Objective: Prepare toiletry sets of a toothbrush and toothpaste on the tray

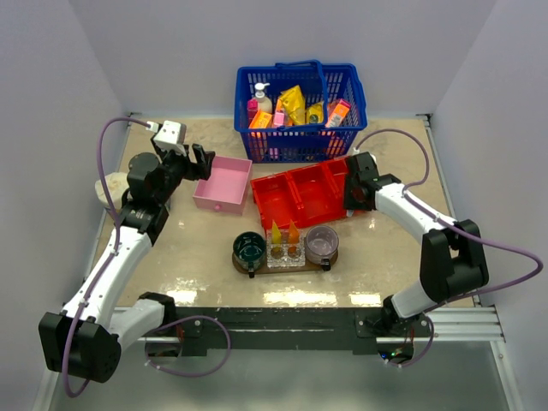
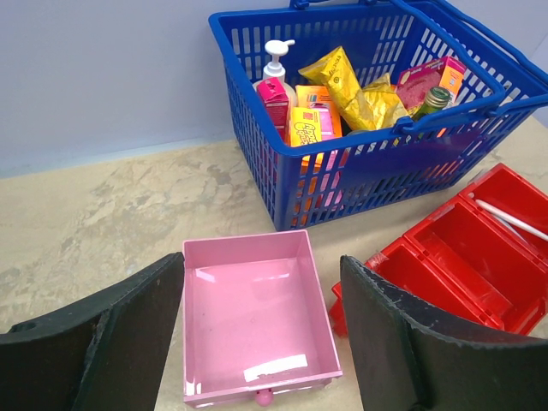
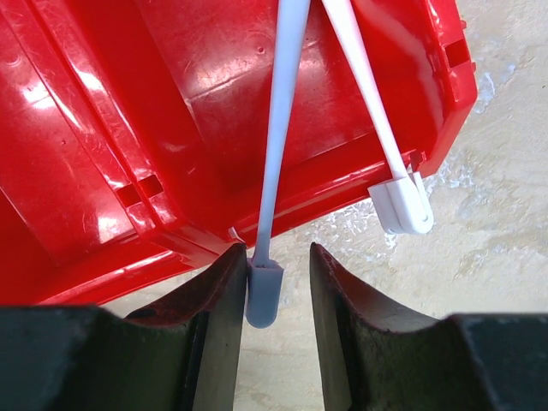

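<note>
Two thin white toothbrushes lie side by side in the red bin [image 3: 128, 128], their capped ends sticking out over its edge. The capped end of one toothbrush [image 3: 264, 291] sits between the fingers of my right gripper [image 3: 278, 253]. It touches the left finger, and a gap shows on the other side. The other toothbrush [image 3: 401, 204] lies just to the right. Two orange-yellow toothpaste tubes [image 1: 276, 235] [image 1: 293, 233] stand upright in a clear holder on the dark tray [image 1: 287, 267]. My left gripper [image 2: 261, 265] hangs open and empty above the pink box [image 2: 257, 317].
The blue basket [image 1: 300, 107] of packets and bottles stands at the back. The red bin [image 1: 300, 193] lies in front of it, with the pink box [image 1: 224, 184] to its left. A green cup [image 1: 249, 247] and a purple cup [image 1: 322, 244] sit on the tray.
</note>
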Available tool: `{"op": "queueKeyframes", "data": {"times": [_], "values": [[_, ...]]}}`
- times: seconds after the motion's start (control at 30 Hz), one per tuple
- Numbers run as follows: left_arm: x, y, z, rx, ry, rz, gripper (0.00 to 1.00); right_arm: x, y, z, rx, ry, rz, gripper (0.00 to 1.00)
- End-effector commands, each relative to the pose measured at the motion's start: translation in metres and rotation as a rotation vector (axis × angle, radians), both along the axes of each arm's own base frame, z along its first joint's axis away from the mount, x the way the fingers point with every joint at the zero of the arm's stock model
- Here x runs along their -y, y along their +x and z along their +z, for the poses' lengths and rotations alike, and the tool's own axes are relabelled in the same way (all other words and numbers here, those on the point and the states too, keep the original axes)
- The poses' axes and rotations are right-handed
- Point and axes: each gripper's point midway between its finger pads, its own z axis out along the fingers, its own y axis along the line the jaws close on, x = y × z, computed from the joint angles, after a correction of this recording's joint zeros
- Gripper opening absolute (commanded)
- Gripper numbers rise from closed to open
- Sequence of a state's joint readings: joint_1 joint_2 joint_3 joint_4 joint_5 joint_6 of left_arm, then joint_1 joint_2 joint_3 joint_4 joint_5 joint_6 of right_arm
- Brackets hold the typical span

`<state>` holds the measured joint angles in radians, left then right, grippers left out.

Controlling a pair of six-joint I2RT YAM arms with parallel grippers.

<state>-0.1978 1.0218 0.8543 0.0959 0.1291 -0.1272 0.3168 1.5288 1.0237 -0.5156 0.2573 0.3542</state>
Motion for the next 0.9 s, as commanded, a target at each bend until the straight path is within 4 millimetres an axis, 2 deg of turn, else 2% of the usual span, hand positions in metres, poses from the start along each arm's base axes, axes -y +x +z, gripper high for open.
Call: {"op": "queueKeyframes", "data": {"times": [0.0,0.23,0.5,0.67,0.87], "values": [[0.001,0.001,0.012,0.048,-0.007,-0.009,0.77,-0.003,0.001,0.007,0.033,0.017,0.015,0.38],[0.0,0.001,0.012,0.047,-0.006,-0.009,0.77,-0.016,-0.001,-0.007,-0.004,0.071,0.041,0.32],[0.002,0.001,0.011,0.046,-0.009,-0.015,0.77,-0.014,-0.006,-0.004,-0.007,0.07,0.039,0.25],[0.002,0.001,0.014,0.052,-0.011,-0.018,0.77,-0.013,-0.009,-0.002,-0.019,0.064,0.039,0.16],[0.005,0.0,0.012,0.048,-0.019,-0.032,0.77,-0.007,-0.021,0.012,-0.056,0.042,0.041,0.09]]}}
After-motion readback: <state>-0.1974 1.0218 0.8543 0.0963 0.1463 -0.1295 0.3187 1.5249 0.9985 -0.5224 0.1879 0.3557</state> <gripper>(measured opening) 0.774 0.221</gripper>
